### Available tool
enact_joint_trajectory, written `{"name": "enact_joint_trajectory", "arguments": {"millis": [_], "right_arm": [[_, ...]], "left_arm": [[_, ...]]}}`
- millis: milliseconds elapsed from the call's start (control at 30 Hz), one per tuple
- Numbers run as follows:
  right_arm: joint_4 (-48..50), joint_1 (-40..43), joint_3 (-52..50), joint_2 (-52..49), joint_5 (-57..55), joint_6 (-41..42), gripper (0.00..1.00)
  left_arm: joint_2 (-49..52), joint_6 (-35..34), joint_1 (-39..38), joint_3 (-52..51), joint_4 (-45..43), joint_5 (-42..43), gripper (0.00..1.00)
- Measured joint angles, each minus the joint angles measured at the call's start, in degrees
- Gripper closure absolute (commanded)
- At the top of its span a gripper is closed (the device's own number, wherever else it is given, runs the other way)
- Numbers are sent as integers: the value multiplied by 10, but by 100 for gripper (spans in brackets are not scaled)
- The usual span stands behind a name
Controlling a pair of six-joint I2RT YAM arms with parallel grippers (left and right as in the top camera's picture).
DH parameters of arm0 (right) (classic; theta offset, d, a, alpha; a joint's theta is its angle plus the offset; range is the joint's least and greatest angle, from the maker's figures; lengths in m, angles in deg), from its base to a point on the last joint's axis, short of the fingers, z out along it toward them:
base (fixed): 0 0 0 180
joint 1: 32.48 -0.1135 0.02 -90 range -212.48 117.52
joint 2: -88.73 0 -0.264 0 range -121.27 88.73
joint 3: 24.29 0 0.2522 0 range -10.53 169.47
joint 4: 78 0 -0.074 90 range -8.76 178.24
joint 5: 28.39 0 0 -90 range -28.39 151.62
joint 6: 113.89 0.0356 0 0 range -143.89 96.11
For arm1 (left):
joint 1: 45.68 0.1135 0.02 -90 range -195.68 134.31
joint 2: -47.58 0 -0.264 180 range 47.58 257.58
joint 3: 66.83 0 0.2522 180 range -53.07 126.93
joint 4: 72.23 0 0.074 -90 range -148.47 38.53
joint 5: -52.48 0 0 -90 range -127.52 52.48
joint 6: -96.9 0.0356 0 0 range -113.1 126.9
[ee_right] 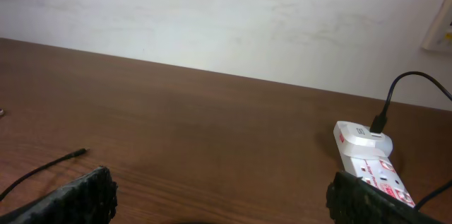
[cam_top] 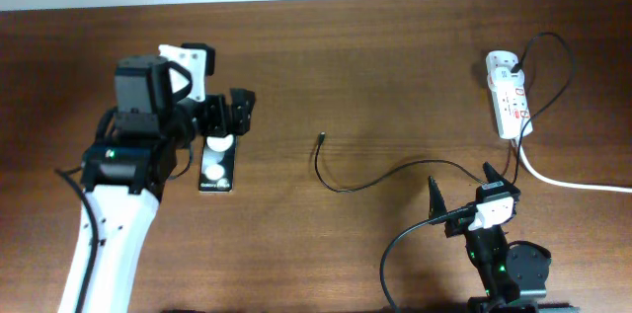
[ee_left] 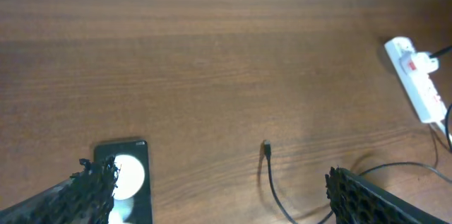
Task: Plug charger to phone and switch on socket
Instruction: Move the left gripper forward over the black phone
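Observation:
The black phone [cam_top: 218, 167] lies flat on the table at the left, two white blobs on its face. My left gripper [cam_top: 227, 116] is open high above its far end; in the left wrist view the phone [ee_left: 131, 181] lies by the left finger of the gripper [ee_left: 217, 176]. The charger's thin black cable [cam_top: 336, 189] lies loose mid-table, its plug tip [cam_top: 322, 138] free, also in the left wrist view [ee_left: 267, 146]. The white socket [cam_top: 509, 91] lies at the far right, the cable plugged into its far end. My right gripper [cam_top: 460, 179] is open and empty, near the front, short of the socket [ee_right: 371, 157].
The socket's thick white cord [cam_top: 573, 183] runs off the right edge. The thin cable loops between the socket and my right gripper [ee_right: 219, 181]. A pale wall borders the table's far edge.

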Motion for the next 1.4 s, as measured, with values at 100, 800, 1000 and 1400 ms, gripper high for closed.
{"name": "enact_joint_trajectory", "arguments": {"millis": [100,800,1000,1400], "right_arm": [[0,0,0,0,0,0,1],[0,0,0,0,0,0,1],[0,0,0,0,0,0,1],[0,0,0,0,0,0,1]], "left_arm": [[52,-4,-28,55,43,-30,1],[200,-62,-44,180,243,-162,0],[291,-64,-44,180,266,-177,0],[342,-25,-44,180,263,-182,1]]}}
